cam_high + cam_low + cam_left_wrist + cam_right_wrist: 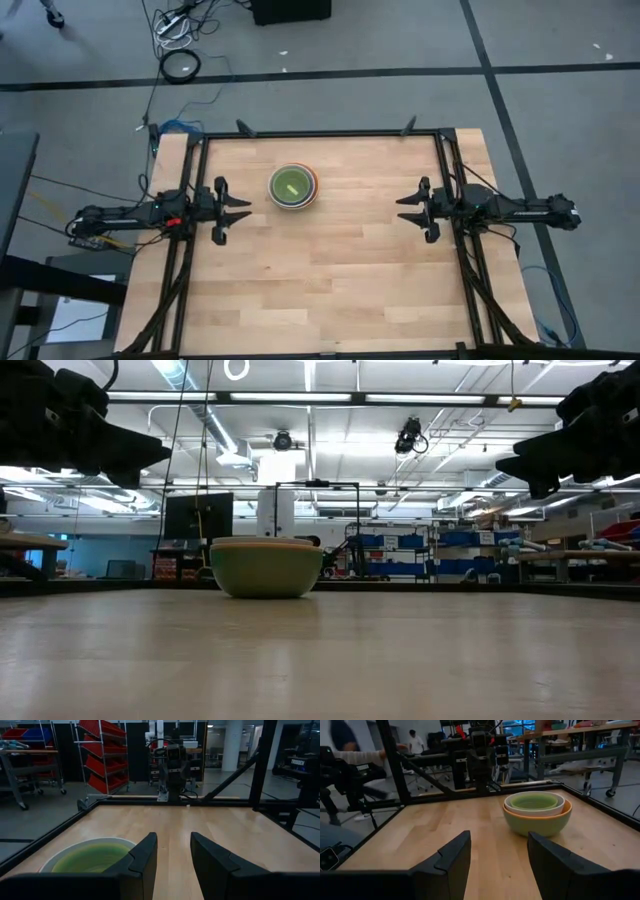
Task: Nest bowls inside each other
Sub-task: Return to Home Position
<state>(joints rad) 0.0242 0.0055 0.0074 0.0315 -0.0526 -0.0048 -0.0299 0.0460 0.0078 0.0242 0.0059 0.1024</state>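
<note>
The bowls (292, 186) stand as one nested stack on the wooden table (330, 280), left of its middle and toward the far edge. The outer bowl is sage green (540, 824) and rests on its base. Inside it show an orange rim (565, 810), a white bowl (555, 803) and a green inner surface (534, 801). The low view shows the stack (266, 568) from the side. My left gripper (243, 210) hangs open just left of the stack. My right gripper (402, 209) hangs open well to the right of it. Both point level, toward each other.
A black frame (320, 133) runs round the table's far and side edges. Bare wood lies between the grippers and toward the near edge. Each wrist view shows the other arm (172, 765) (480, 755) across the table. People (415, 742) are in the room beyond.
</note>
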